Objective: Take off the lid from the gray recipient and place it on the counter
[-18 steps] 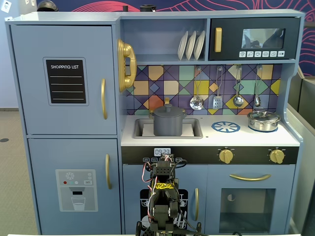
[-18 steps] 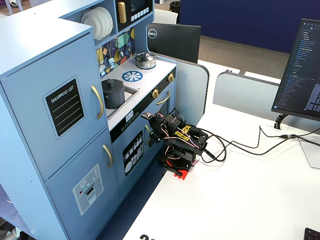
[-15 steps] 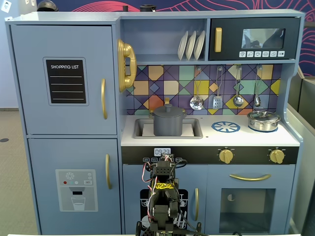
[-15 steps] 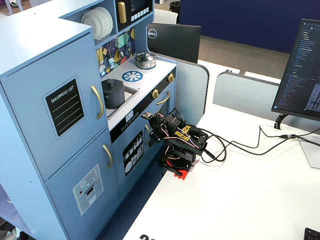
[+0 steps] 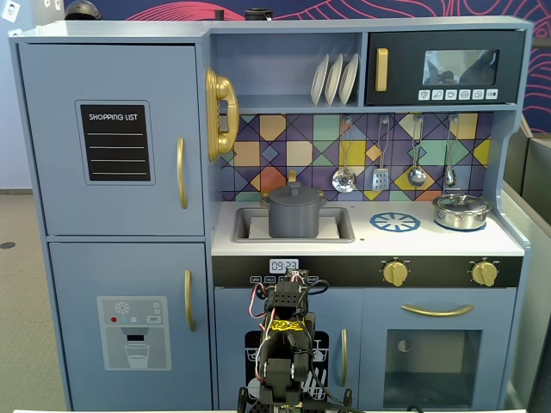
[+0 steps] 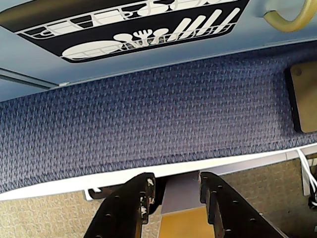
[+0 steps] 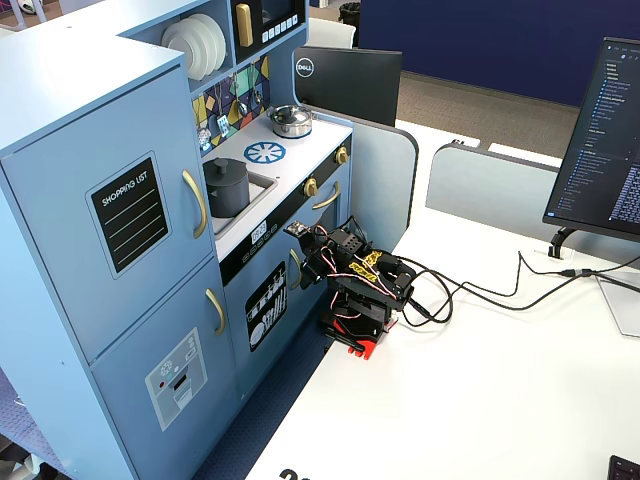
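Your tool (image 6: 173, 191) is sitting spread and empty, folded low before the kitchen's lower doors. The lid (image 5: 295, 192) is resting on the gray recipient (image 5: 297, 215), which is standing in the surface's (image 5: 430, 239) sink.

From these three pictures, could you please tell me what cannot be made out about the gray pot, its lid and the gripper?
- The gray pot stands in the sink, whose wall hides the pot's bottom in both fixed views.
- The lid sits closed and hides the pot's inside.
- The wrist view shows the gripper over carpet; pot and counter lie outside its edges.
- In both fixed views the folded arm hides the gripper's fingertips.
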You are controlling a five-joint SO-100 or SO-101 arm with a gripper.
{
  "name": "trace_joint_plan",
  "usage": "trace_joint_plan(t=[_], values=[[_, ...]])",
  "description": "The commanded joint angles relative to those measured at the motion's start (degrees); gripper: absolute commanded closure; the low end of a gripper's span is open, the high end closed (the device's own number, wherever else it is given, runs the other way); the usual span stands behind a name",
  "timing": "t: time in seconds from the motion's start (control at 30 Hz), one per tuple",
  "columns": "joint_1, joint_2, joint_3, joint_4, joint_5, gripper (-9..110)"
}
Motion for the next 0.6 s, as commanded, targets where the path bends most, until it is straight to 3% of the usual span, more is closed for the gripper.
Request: trace_joint_plan(t=[0.0, 0.1, 0.33, 0.57], values=[[0.44, -0.44, 0.88, 8.44, 0.79, 101], [2.02, -0.44, -4.22, 1.49, 3.16, 101], [0.26, -7.38, -23.91, -33.31, -4.04, 101], [-0.79, -20.21, -43.77, -42.28, -5.10, 101]])
